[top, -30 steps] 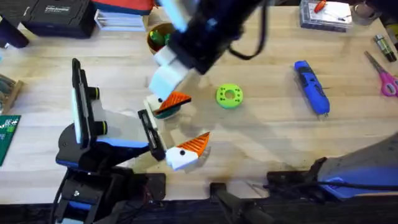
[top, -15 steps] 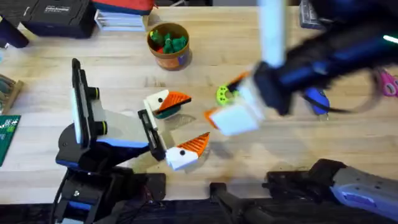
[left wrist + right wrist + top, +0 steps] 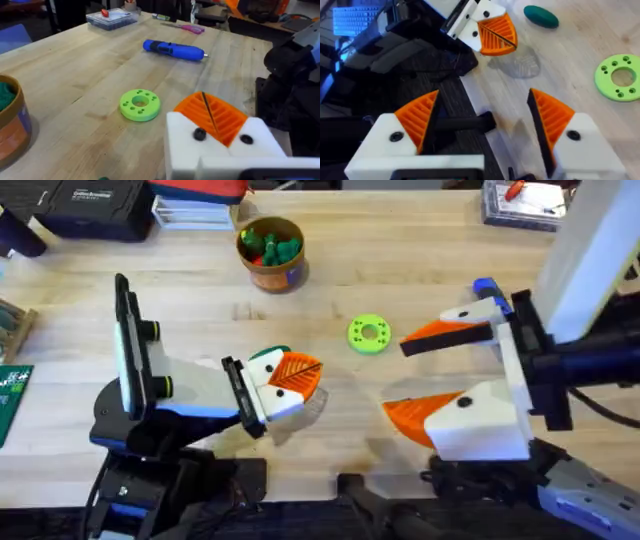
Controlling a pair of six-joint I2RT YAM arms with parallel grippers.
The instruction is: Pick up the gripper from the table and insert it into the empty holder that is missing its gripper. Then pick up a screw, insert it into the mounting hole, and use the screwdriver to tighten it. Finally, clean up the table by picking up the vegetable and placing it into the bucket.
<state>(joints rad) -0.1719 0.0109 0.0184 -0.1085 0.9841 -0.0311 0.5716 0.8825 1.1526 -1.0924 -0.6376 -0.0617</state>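
Pulled back from the bucket (image 3: 271, 250), right gripper (image 3: 425, 375) is spread and empty; left gripper (image 3: 290, 380) is pressed together beside the vegetable (image 3: 541, 16).

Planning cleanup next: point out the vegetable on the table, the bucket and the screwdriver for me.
vegetable (image 3: 541, 16), right wrist view, middle of its dark green body.
bucket (image 3: 276, 275), overhead view, brown-orange side wall below the rim.
screwdriver (image 3: 172, 49), left wrist view, middle of the blue barrel.
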